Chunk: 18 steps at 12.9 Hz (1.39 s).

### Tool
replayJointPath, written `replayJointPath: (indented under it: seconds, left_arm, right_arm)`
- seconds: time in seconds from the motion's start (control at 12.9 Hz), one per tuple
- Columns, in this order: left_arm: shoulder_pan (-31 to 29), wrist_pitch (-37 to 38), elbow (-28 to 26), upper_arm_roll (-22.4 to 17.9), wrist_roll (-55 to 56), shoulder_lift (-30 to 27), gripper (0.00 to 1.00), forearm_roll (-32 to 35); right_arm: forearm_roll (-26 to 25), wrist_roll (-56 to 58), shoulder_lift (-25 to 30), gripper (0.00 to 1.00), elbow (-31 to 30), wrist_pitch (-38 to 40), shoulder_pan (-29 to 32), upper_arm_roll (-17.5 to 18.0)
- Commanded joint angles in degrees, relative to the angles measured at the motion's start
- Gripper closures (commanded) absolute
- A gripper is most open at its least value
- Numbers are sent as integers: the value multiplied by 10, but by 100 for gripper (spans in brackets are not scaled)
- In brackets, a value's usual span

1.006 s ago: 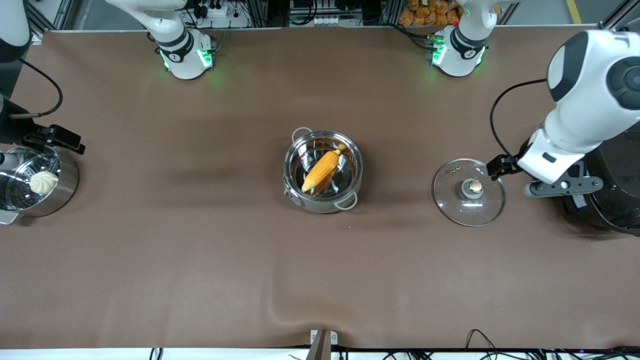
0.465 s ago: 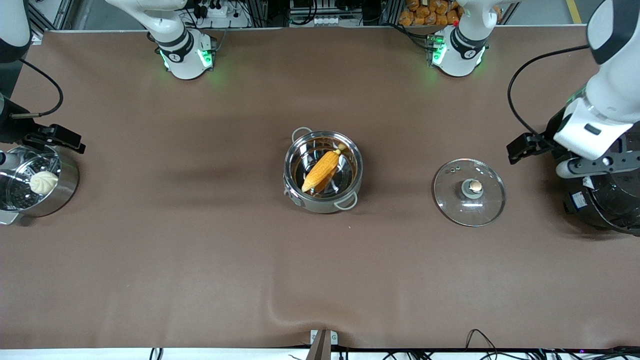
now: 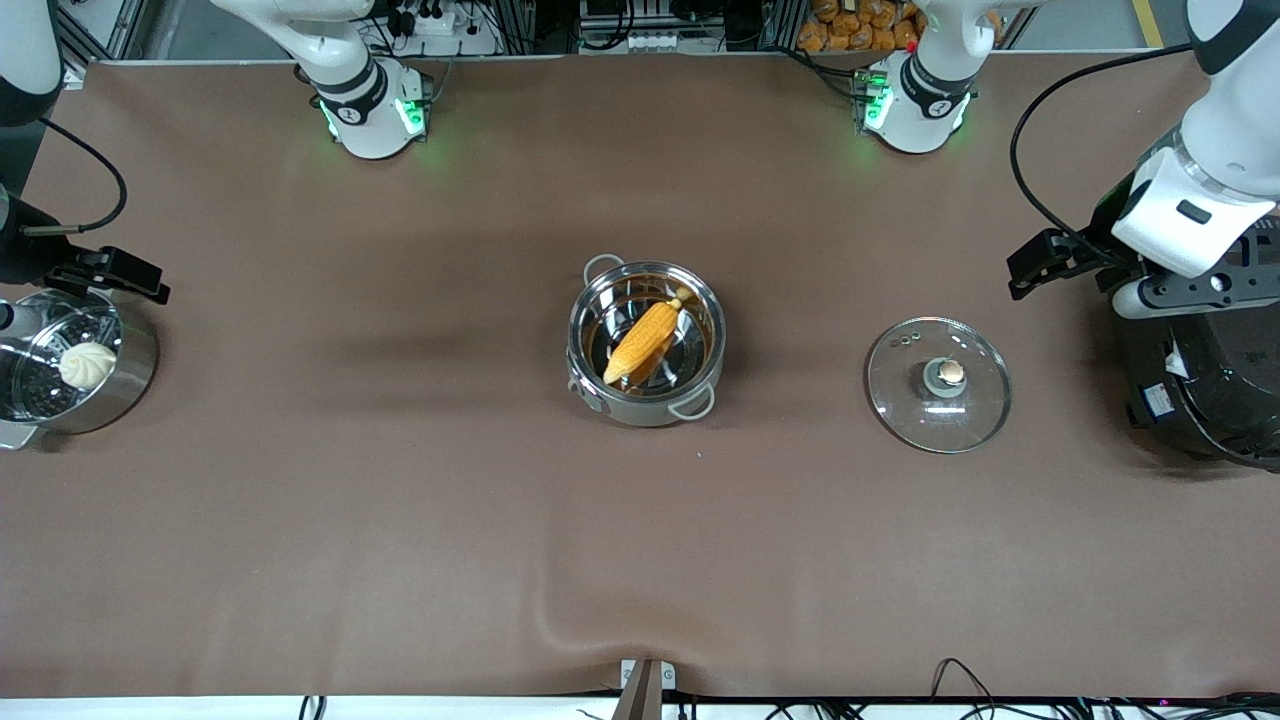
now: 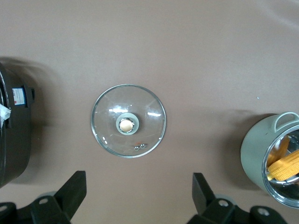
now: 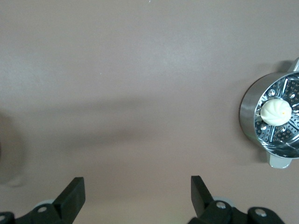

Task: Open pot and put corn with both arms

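Note:
The steel pot stands open in the middle of the table. The yellow-orange corn lies slanted inside it. The clear glass lid with its copper knob lies flat on the cloth, beside the pot toward the left arm's end. My left gripper is open and empty, up in the air between the lid and the black cooker. Its wrist view shows the lid, the pot and the corn. My right gripper is open and empty, waiting over bare cloth beside the steamer pot.
A steel steamer pot with a white bun stands at the right arm's end of the table. A large black cooker stands at the left arm's end. The brown cloth has a fold near the front edge.
My left arm has risen and drawn away from the lid toward the black cooker. The lid, pot and corn have stayed put. The right arm has not moved.

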<state>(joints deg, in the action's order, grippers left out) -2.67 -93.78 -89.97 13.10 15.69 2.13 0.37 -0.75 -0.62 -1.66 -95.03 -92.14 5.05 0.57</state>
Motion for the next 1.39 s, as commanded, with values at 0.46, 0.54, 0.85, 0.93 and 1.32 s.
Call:
replayJointPath:
  seconds: [0.46, 0.54, 0.85, 0.93, 1.32]
  left_arm:
    - [4, 58, 20, -18, -52, -5, 0, -5]
    - [3, 68, 19, -19, -78, -6, 0, -4]
    - [-4, 75, 22, -20, -82, -7, 0, -4]
    - [-10, 75, 26, -20, -82, -7, 0, -3]
    - [-21, 84, 29, -20, -82, -7, 0, 0]
  right_arm:
    - [3, 3, 14, 0, -9, 7, 8, 7]
    - [4, 3, 14, 0, -9, 7, 8, 7]
    - [4, 4, 12, 0, -9, 8, 8, 7]
    - [4, 4, 12, 0, -9, 8, 8, 7]
    - [3, 4, 10, 0, -1, 16, 8, 7]
